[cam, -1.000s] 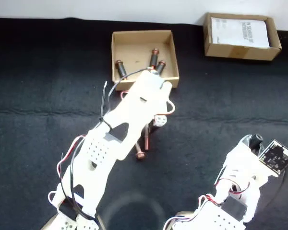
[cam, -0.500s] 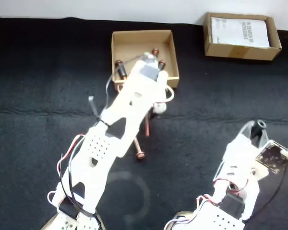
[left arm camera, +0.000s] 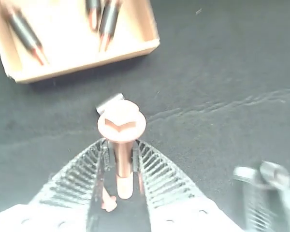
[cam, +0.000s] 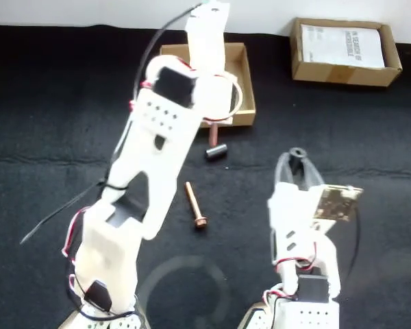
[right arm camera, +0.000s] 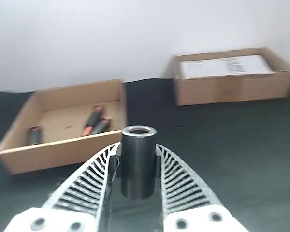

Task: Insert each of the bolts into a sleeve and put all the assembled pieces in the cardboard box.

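Copper, black and tan
The bolt (left arm camera: 121, 126) is copper, the sleeve (right arm camera: 138, 162) black, the cardboard box (right arm camera: 58, 152) tan, the table (cam: 41, 123) black

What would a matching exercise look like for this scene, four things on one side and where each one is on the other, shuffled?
Things
1. loose bolt
2. upright sleeve
3. assembled pieces
4. raised bolt

Places
A. in the cardboard box
B. in the right gripper
C. on the table
D. in the left gripper

Pairs: 1-C, 2-B, 3-A, 4-D
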Robot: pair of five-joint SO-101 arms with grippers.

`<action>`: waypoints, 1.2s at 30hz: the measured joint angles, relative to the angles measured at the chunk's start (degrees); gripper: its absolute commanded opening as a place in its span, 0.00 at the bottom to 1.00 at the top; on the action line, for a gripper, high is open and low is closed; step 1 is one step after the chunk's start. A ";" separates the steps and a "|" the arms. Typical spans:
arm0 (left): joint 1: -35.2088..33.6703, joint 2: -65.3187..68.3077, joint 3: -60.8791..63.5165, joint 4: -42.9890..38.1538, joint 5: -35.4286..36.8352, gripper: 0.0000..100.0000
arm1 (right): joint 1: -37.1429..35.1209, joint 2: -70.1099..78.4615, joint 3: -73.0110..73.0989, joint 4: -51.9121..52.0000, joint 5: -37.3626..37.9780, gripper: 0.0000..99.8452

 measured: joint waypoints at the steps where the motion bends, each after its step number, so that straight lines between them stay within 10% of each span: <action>1: 0.00 -1.85 0.00 0.00 -1.14 0.01 | -1.76 0.00 0.00 0.00 0.00 0.01; 10: -0.09 -18.55 4.22 0.09 -14.07 0.01 | -12.13 0.00 0.00 0.00 0.00 0.01; 20: 1.93 -44.31 38.68 -1.67 -21.71 0.01 | -14.86 0.00 0.00 0.00 0.00 0.01; 36: 2.90 -61.98 85.01 -56.00 -21.71 0.01 | -14.86 0.00 0.00 0.00 0.00 0.01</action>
